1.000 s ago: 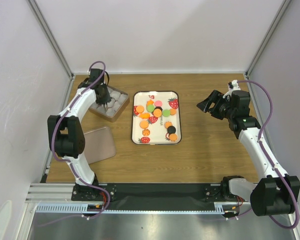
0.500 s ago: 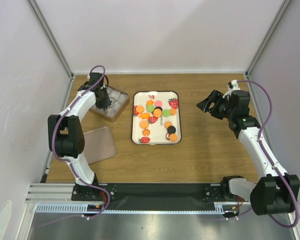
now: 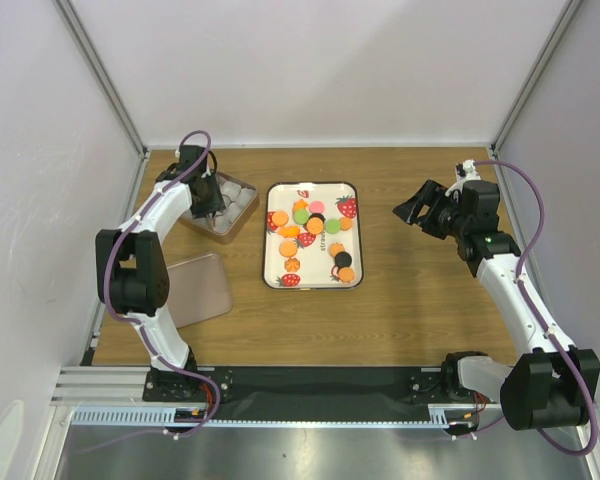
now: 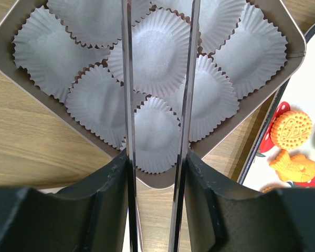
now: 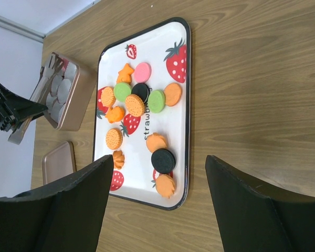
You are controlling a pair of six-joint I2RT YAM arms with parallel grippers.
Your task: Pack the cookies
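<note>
Nearest me on the left a flat lid (image 3: 195, 288) lies on the table (image 3: 410, 310), and past it, in the middle, the cookies (image 5: 142, 105) sit scattered on the strawberry-print tray (image 3: 312, 184). My right gripper (image 3: 416, 211) hangs to the right of that tray, well apart from it, jaws wide and empty. Farthest back, my left gripper (image 3: 208, 207) hovers over the tin (image 3: 223, 231) of white paper cups (image 4: 89, 100), its fingers a little apart with metal tongs between them.

Fourteen cookies (image 5: 135, 105) — nine orange, two green, two black, one pink — one tray (image 5: 155, 50), one tin (image 5: 77, 100), one lid (image 3: 195, 288).
</note>
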